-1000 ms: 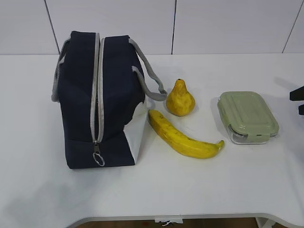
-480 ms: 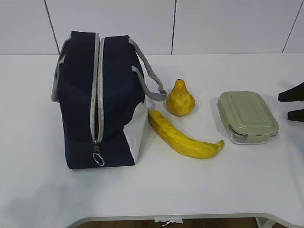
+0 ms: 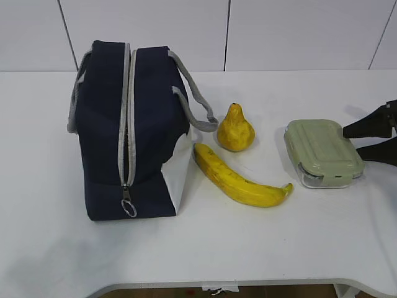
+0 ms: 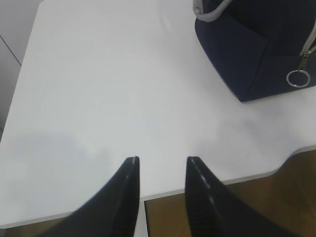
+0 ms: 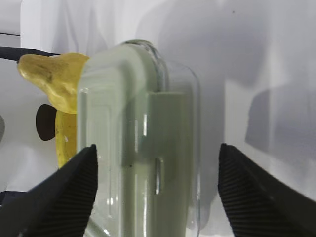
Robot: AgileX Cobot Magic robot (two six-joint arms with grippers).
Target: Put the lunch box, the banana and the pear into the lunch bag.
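Navy lunch bag [image 3: 133, 133] stands toward the table's left edge. Pear [image 3: 235, 129] and banana [image 3: 242, 180] lie centrally; green-lidded lunch box [image 3: 322, 152] sits near the right edge.

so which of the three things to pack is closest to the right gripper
The lunch box: the open right gripper is at its right end, while the banana and pear lie further left, toward the bag.

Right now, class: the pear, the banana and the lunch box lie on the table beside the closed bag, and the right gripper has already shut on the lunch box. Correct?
Not quite. The right gripper is open, its fingers apart either side of the lunch box, as the right wrist view shows. The bag is unzipped, too; the rest stands.
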